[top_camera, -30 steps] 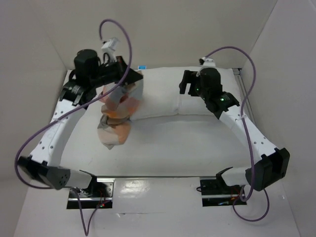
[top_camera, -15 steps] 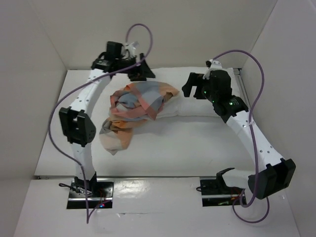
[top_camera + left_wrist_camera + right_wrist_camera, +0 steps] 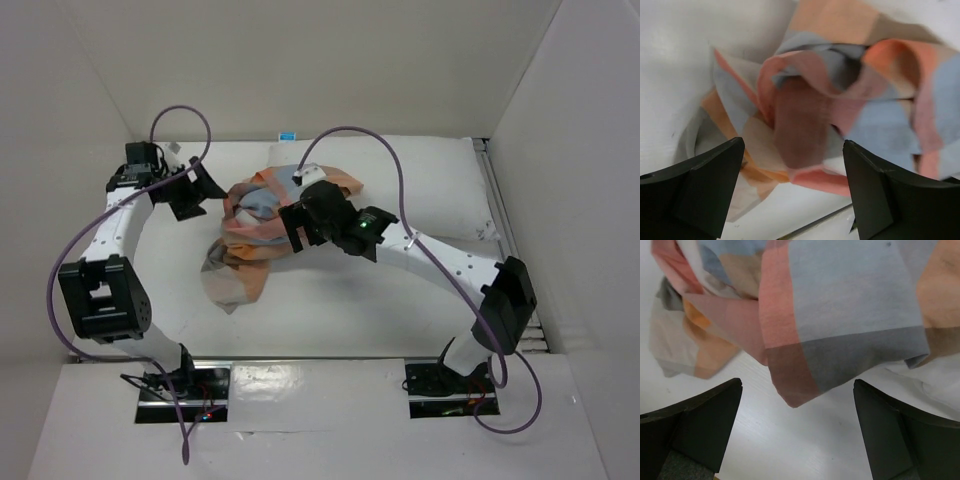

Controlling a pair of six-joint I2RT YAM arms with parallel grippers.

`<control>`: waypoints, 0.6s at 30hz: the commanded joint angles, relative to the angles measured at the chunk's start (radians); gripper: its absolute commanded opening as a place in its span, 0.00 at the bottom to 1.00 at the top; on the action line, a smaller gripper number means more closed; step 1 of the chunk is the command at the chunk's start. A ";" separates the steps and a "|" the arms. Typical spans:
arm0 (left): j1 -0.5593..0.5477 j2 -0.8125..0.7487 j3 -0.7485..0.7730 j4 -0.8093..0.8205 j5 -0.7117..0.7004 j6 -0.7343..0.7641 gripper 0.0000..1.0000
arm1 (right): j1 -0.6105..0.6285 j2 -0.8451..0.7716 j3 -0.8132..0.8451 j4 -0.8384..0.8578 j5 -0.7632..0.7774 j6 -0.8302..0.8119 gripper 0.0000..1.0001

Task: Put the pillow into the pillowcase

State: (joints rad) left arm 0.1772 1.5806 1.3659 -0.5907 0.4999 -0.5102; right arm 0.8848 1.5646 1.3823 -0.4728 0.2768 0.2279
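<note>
The white pillow (image 3: 430,185) lies along the back of the table. The checked pillowcase (image 3: 250,235) sits crumpled in a heap, draped over the pillow's left end and trailing toward the front. My left gripper (image 3: 200,190) hovers just left of the heap, open and holding nothing. In the left wrist view the bunched pillowcase (image 3: 840,100) lies ahead of the open gripper (image 3: 792,190). My right gripper (image 3: 296,226) is over the heap's right side, open. In the right wrist view a pillowcase (image 3: 840,305) corner hangs above the open gripper (image 3: 797,430), with the pillow (image 3: 940,375) at right.
White walls enclose the table on the left, back and right. A small blue tag (image 3: 288,135) sits at the back wall. A metal rail (image 3: 492,175) runs along the right side. Both arm bases stand at the near edge.
My left gripper opened and let go of the pillowcase, which dropped into a heap, and the arm swung left. My right arm moved left from the pillow to the pillowcase.
</note>
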 commanded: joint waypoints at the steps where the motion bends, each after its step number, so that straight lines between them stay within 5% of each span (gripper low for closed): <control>1: -0.010 0.059 -0.027 0.077 0.037 0.024 0.93 | 0.029 0.026 0.063 -0.030 0.191 0.043 0.99; 5: -0.056 0.120 -0.004 0.120 -0.027 0.038 0.90 | 0.029 0.067 0.073 -0.021 0.254 0.067 0.87; 9: -0.056 0.199 0.015 0.198 0.046 0.004 0.75 | 0.039 0.092 0.101 -0.010 0.254 0.076 0.36; 10: -0.056 0.219 0.027 0.207 0.066 0.004 0.71 | 0.039 0.092 0.112 -0.010 0.254 0.076 0.04; 18: -0.065 0.210 0.033 0.276 0.071 -0.036 0.65 | -0.085 -0.124 0.104 -0.010 0.234 0.085 0.00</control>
State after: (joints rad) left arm 0.1162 1.8275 1.3884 -0.3840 0.5480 -0.5316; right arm 0.8719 1.5875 1.4567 -0.4988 0.5045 0.2966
